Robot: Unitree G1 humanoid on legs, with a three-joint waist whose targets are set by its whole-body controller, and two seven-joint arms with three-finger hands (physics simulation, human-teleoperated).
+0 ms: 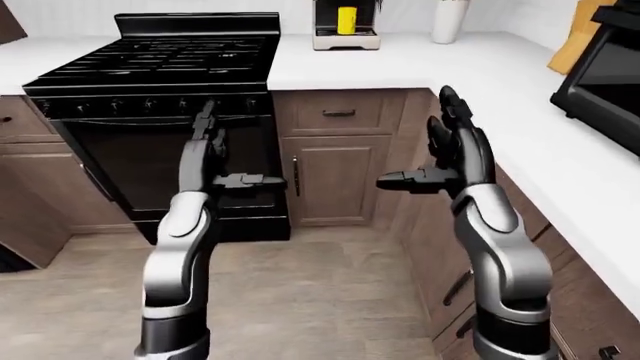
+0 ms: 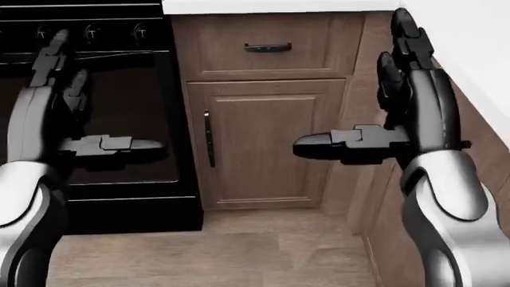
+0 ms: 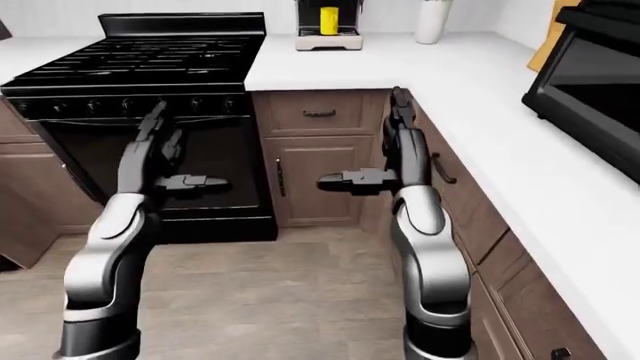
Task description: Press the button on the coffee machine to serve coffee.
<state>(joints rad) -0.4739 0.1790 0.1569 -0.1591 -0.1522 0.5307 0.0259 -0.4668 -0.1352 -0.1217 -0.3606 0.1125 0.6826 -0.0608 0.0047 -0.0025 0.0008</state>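
Since the coffee machine [image 1: 346,25] is rigid, its button, probably up top, gets poked with one spread, empty hand [image 1: 455,154]

Black stove [image 1: 160,56] — white counter [image 1: 420,64], vase [image 1: 449,20], microwave [image 1: 605,79] at right.

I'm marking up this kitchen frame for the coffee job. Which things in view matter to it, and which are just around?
For the job:
coffee machine
yellow cup standing in it
left hand, open
right hand, open

Just around:
stove
white vase
microwave
cupboard door
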